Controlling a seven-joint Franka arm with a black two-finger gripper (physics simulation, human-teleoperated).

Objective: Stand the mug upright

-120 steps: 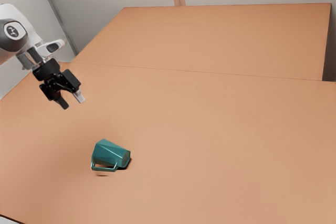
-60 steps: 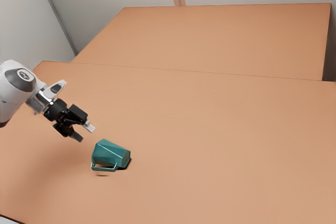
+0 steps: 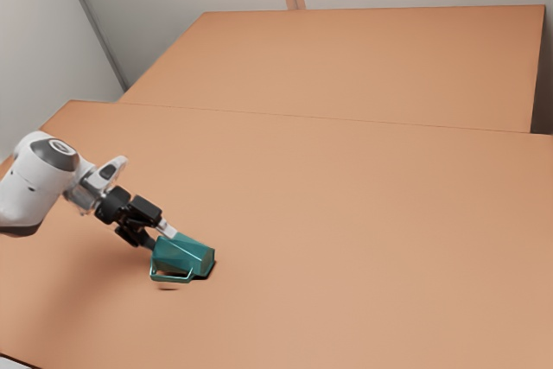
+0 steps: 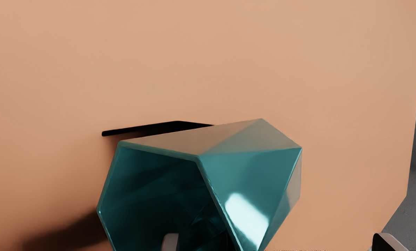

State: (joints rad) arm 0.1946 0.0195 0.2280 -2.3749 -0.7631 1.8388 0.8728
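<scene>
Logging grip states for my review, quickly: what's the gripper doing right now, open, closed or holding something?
Gripper: open, jaws well apart, holding nothing; the mug lies on its side, not clamped.

Toward the lower left of the exterior view, the teal mug (image 3: 185, 253) has smooth, glossy facets, one with a sharp white highlight in the wrist view; whether glazed ceramic or metal, I cannot tell. The tabletop (image 3: 346, 213) across the centre looks smooth and nearly matt. At the left, the arm's white shell (image 3: 33, 186) resembles smooth plastic.
</scene>
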